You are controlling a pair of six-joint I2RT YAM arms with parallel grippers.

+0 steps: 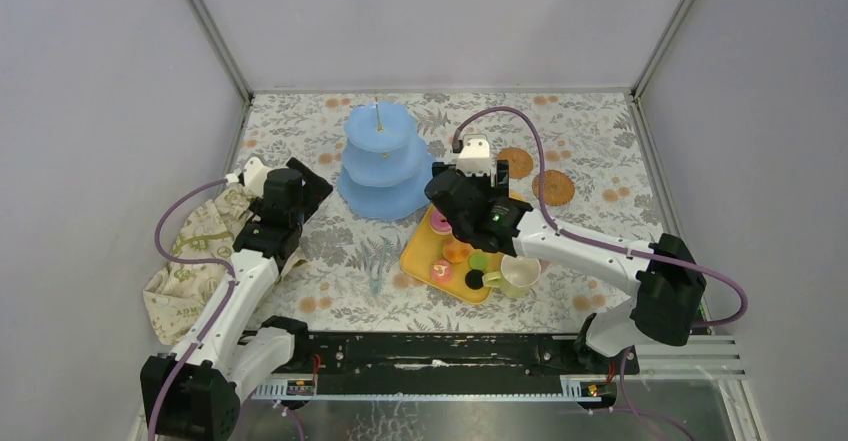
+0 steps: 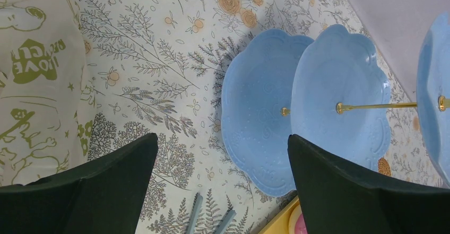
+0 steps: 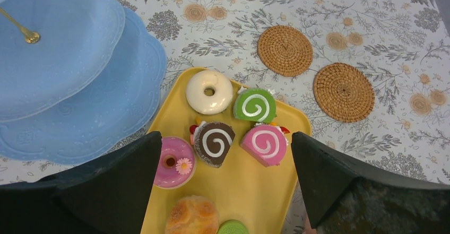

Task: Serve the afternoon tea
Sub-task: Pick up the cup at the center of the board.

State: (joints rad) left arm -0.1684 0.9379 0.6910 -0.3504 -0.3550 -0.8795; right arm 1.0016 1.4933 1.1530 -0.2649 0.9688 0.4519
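Nearest the arm bases, the pale green mug point(image 1: 517, 274) stands at the near right corner of the yellow tray point(image 1: 412, 253). I can't tell whether it sits on the tray or just beside it.

On to the tray itself, and the wrist view gives us the toy pastries. At the near end there's an orange bun point(image 3: 192, 215) with a green round piece point(image 3: 232, 227) next to it. Then comes a pink doughnut point(image 3: 172, 161), then a brown swirl slice point(image 3: 214, 143) beside a pink swirl slice point(image 3: 264, 143). Farthest along are a white doughnut point(image 3: 209, 91) and a green swirl roll point(image 3: 255, 105).

The right end effector point(image 3: 225, 138) hovers above these pastries with its fingers spread wide and nothing between them.

Over on the left, the left end effector point(image 2: 221, 144) hangs above the floral table point(image 1: 600, 126), jaws just as far apart and gripping nothing. It has the beige cloth point(image 1: 195, 251) crumpled on its left.

Further back stands the light-blue three-tier stand point(image 1: 382, 161), upright on the table, its bottom tier just beside the tray's far left corner.

Beyond the tray to the right, two woven coasters point(image 3: 343, 92) lie flat on the table, close together but apart.
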